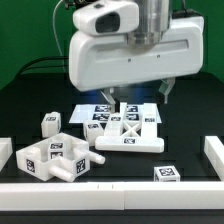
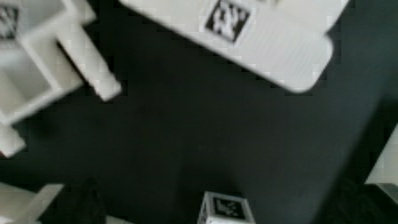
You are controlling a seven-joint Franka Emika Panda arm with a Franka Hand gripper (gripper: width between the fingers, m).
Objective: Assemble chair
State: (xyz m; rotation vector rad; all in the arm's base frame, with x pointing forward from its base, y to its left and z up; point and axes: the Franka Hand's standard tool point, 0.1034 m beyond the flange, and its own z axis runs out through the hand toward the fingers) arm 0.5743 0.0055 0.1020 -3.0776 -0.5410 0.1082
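hovering over the x-braced chair panel (image 1: 128,137): gripper (image 1: 134,95), jaws spread wide, clear of every part. loose on the table (image 1: 190,130): chunky block (image 1: 55,160) at the exterior view's left of the panel, small tagged block (image 1: 167,175) in front, toward the exterior view's right. marker board (image 1: 90,112) just behind the panel.

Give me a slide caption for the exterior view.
Open pincer hangs above an X-braced chair panel on the black table, with tagged blocks lying nearby.
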